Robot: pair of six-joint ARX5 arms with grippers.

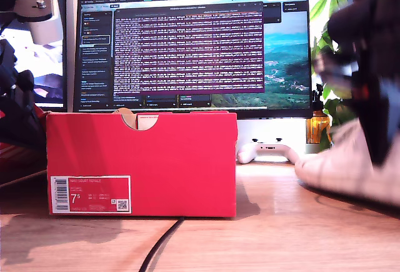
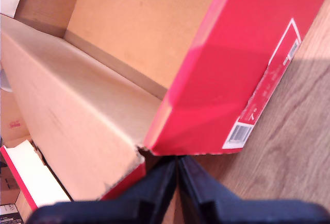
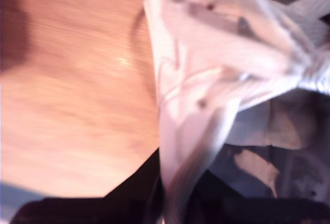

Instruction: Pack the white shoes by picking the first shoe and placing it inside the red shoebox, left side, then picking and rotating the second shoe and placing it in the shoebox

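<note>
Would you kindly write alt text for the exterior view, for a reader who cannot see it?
A red shoebox with a white size label stands on a wooden table before a monitor. At the exterior view's right, a blurred arm meets a white shoe; a white game controller lies behind.

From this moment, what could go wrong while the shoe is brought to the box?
My second gripper pinches only a thin edge of the white shoe, so the shoe may slip or swing out.
The pictures are blurred with motion near the shoe; a fast move could knock it against the red box.
My first gripper is shut right at the box corner, so it might push the box aside.
</note>
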